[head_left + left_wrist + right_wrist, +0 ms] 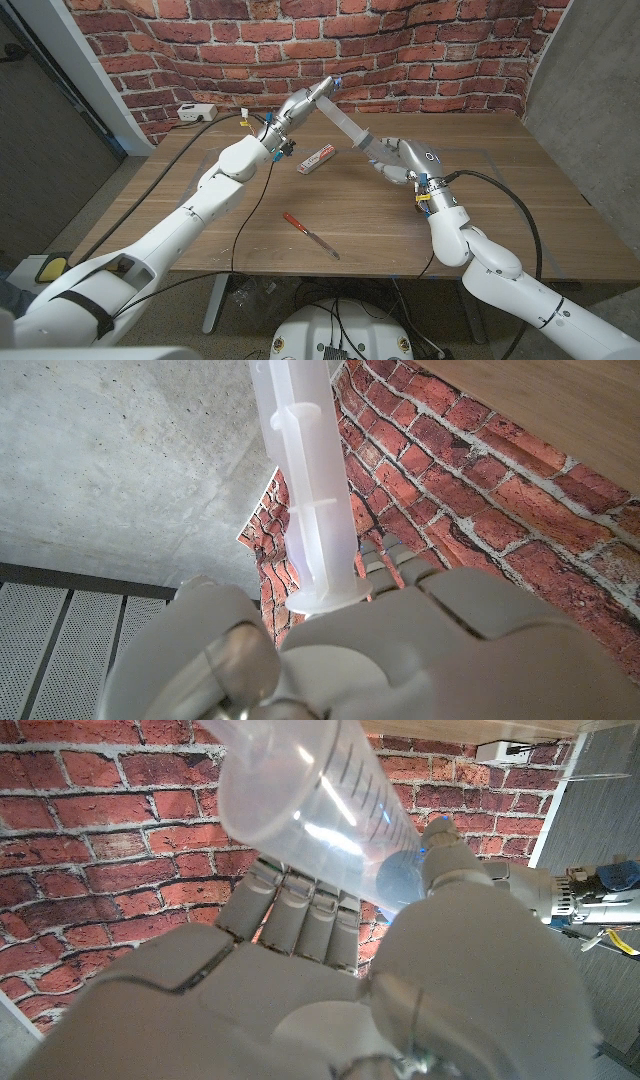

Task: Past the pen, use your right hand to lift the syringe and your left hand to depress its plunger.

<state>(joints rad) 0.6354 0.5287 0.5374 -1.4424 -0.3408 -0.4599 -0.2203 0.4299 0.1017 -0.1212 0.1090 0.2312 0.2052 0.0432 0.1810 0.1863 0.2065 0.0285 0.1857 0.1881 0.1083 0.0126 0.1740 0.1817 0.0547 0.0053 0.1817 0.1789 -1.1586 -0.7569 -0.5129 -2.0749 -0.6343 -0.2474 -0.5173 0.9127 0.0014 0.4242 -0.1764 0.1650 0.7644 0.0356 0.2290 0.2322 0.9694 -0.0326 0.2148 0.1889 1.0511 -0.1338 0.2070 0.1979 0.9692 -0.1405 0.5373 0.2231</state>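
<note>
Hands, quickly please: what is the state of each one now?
Left hand: closed on the plunger end of the syringe, which is lifted off the table.
Right hand: closed around the syringe barrel, holding it up.

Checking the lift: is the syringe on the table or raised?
Raised: the syringe slants above the table, held by the right hand, left hand at its plunger end.
</note>
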